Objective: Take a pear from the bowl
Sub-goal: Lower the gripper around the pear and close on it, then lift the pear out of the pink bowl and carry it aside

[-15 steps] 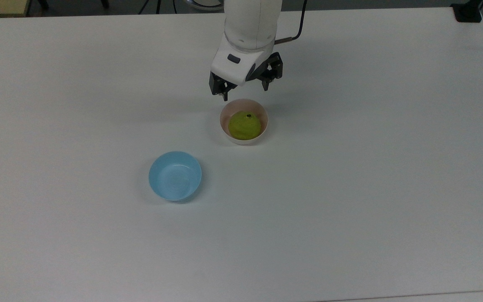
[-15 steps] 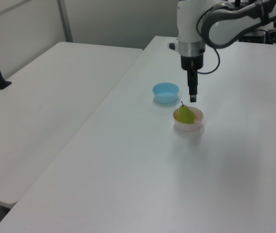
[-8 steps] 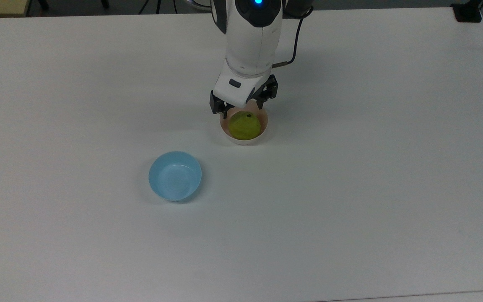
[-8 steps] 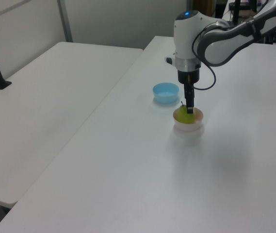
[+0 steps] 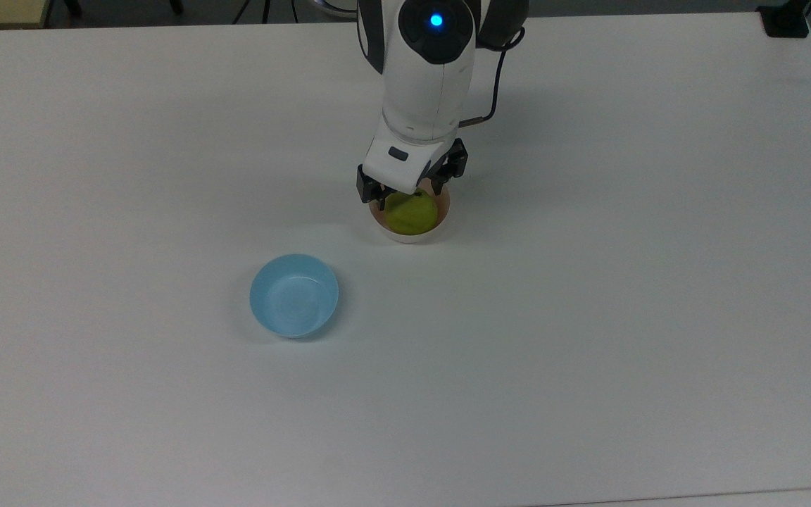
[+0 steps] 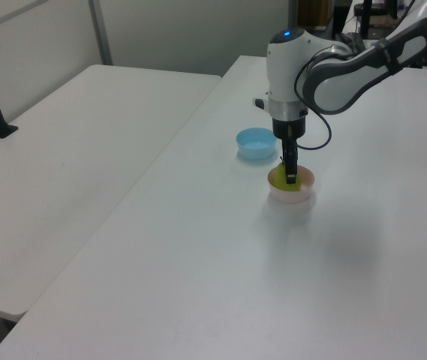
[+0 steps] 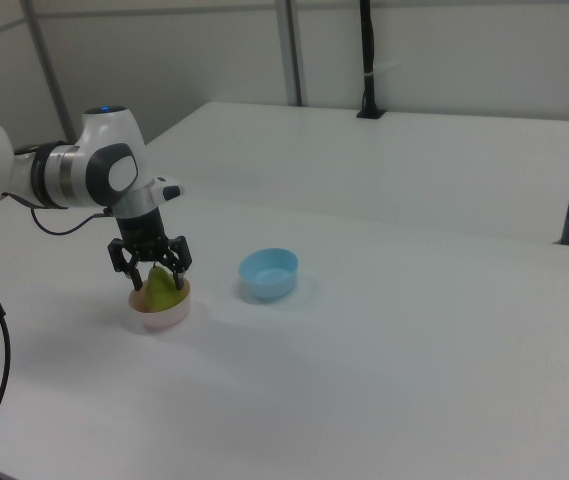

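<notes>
The yellow-green pear sits in the pale pink bowl near the middle of the white table. My gripper points straight down and is lowered over the bowl, covering the pear's top in the top view. In the right view the gripper is open, with one finger on each side of the pear and its fingertips at about the height of the rim of the bowl. In the left view the gripper stands in front of the pear in its bowl.
A light blue bowl stands on the table to the lower left of the pink one in the top view, a short gap away. In the left view, a second white table adjoins on the left.
The gripper has come forward and down, from above the table behind the bowl to around the pear. It has stayed open. The bowls and the pear have not moved.
</notes>
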You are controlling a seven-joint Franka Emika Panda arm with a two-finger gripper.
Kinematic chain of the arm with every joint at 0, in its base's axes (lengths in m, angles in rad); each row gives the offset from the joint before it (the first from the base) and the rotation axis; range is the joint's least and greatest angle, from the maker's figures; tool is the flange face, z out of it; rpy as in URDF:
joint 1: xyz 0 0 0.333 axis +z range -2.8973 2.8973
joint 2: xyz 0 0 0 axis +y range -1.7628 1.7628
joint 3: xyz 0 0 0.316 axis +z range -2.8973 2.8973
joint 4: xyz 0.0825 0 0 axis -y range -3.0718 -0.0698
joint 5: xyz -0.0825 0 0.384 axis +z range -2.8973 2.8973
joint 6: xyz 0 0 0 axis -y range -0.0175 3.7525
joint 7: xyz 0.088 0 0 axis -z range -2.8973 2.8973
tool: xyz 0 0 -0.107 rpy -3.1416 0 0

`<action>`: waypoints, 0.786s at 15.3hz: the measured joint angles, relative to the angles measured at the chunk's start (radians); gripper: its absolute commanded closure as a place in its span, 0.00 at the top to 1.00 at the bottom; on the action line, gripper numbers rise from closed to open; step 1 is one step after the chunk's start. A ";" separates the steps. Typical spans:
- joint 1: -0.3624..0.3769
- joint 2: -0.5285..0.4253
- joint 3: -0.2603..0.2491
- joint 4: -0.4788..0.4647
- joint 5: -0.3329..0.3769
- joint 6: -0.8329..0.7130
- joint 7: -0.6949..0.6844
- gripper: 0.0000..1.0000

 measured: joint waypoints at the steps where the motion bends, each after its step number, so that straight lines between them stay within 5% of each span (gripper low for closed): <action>1: 0.001 0.004 0.000 0.000 0.000 0.005 0.000 0.88; 5: 0.007 0.014 0.000 0.000 0.000 0.008 0.000 0.77; 9: 0.008 0.017 0.000 0.001 -0.003 0.016 0.000 0.44; 12: 0.008 0.019 0.000 0.000 -0.004 0.028 0.000 0.39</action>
